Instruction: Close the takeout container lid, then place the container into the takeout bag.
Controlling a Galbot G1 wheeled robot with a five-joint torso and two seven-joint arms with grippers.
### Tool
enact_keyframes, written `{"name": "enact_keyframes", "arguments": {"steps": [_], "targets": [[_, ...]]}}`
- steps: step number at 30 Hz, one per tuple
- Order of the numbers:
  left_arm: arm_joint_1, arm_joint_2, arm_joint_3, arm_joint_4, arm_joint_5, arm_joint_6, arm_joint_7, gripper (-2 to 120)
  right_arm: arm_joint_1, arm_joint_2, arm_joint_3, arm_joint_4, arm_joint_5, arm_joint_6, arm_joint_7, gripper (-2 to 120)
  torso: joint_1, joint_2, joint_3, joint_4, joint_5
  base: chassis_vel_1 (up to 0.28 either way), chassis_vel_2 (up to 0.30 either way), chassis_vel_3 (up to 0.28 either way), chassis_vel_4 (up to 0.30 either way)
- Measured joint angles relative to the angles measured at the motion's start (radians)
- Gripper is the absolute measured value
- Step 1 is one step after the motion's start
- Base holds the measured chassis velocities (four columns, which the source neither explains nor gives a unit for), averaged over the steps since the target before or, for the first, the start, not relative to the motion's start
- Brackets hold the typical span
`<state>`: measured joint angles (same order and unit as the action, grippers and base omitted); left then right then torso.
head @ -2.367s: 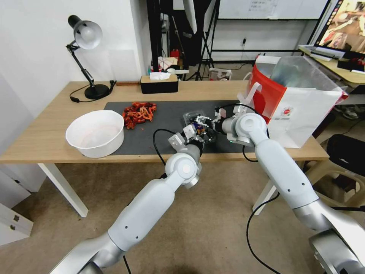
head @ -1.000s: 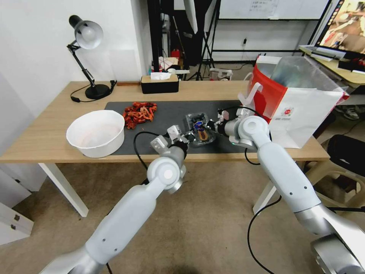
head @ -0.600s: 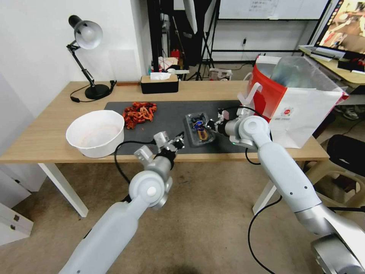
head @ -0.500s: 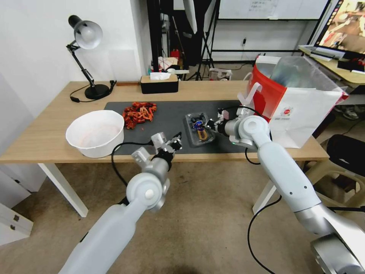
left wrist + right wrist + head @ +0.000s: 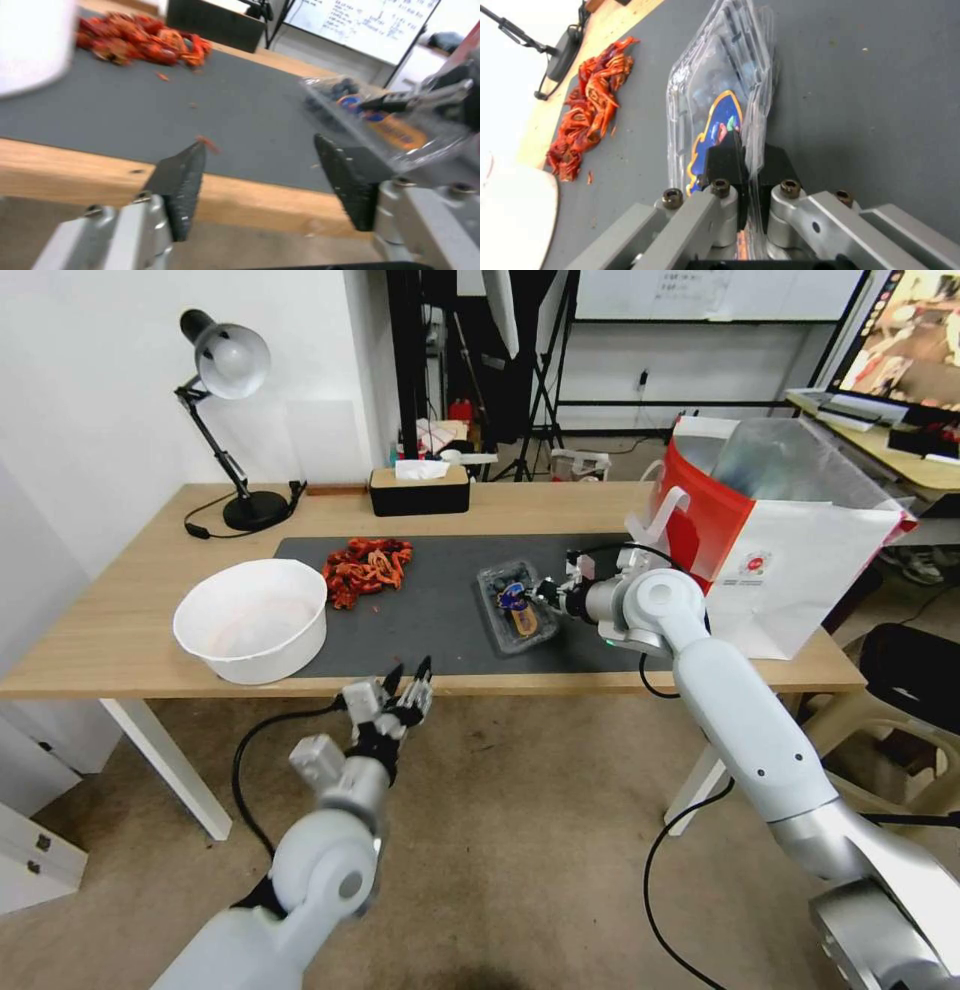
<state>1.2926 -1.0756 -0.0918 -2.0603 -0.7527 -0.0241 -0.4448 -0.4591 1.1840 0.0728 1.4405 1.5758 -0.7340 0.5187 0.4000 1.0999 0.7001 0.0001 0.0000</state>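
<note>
The takeout container [image 5: 512, 608] lies on the dark mat with its lid [image 5: 715, 108] folded down over the berry half, a blue and orange sticker on top. My right gripper [image 5: 546, 592] is shut on the container's right edge, pinching both clear halves between its fingers [image 5: 724, 159]. In the left wrist view the container [image 5: 385, 127] looks tilted, its gripped end raised. My left gripper [image 5: 406, 684] hangs open and empty just off the table's front edge, well to the left of the container. The takeout bag [image 5: 790, 540] stands open to the right, behind the right arm.
A big white bowl [image 5: 252, 618] stands at the front left of the table. A pile of red dried pieces [image 5: 366, 566] lies on the mat [image 5: 440, 610]. A desk lamp [image 5: 232, 420] and a tissue box [image 5: 419, 489] are at the back.
My left arm has pulled back from the container, down and left past the table's front edge, gripper open. The right gripper has closed on the container, which has shifted slightly left.
</note>
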Motion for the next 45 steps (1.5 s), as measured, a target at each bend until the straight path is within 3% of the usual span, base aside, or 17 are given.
{"name": "enact_keyframes", "arguments": {"steps": [9,20,27,29,31,34,37,43,45], "targets": [[0.146,0.012,-0.056,0.000,0.228,-0.072,-0.007,98,-0.005,-0.003,0.013,0.019,0.021,0.001,-0.007,0,0.000,0.000,0.000,-0.0001,0.0000,0.000,0.000,0.000,0.000],[0.190,-0.021,-0.073,0.037,0.291,-0.121,0.008,100,-0.006,-0.028,0.071,0.114,0.065,0.033,-0.035,0,0.000,0.000,0.000,-0.0001,0.0001,0.000,0.000,0.000,0.000],[0.213,-0.038,-0.083,0.054,0.316,-0.147,0.016,100,0.009,-0.075,0.126,0.231,0.011,0.119,-0.093,0,0.000,0.000,0.000,-0.0001,0.0001,0.000,0.000,0.000,0.000],[0.220,-0.052,-0.083,0.068,0.321,-0.156,0.016,100,0.021,-0.104,0.137,0.273,-0.084,0.200,-0.144,0,0.000,0.000,0.000,0.0000,0.0002,0.000,0.000,0.000,0.000],[0.220,-0.054,-0.083,0.071,0.322,-0.158,0.016,100,0.023,-0.108,0.138,0.278,-0.098,0.212,-0.149,0,0.000,0.000,0.000,0.0000,0.0002,0.000,0.000,0.000,0.000],[0.223,-0.063,-0.082,0.078,0.324,-0.165,0.016,100,0.049,-0.151,0.159,0.320,-0.193,0.316,-0.148,0,0.000,0.000,0.000,0.0000,0.0002,0.000,0.000,0.000,0.000],[0.223,-0.064,-0.083,0.079,0.320,-0.170,0.018,100,0.057,-0.170,0.167,0.325,-0.234,0.347,-0.154,0,0.000,0.000,0.000,0.0001,0.0000,0.000,0.000,0.000,0.000],[0.223,-0.066,-0.087,0.081,0.309,-0.175,0.019,100,0.069,-0.272,0.187,0.291,-0.488,0.479,-0.186,0,0.000,0.000,0.000,-0.0001,0.0004,0.000,0.000,0.000,0.000],[0.223,-0.067,-0.086,0.081,0.307,-0.175,0.019,100,0.068,-0.281,0.189,0.287,-0.503,0.486,-0.186,0,0.000,0.000,0.000,0.0000,0.0001,0.000,0.000,0.000,0.000]]}}
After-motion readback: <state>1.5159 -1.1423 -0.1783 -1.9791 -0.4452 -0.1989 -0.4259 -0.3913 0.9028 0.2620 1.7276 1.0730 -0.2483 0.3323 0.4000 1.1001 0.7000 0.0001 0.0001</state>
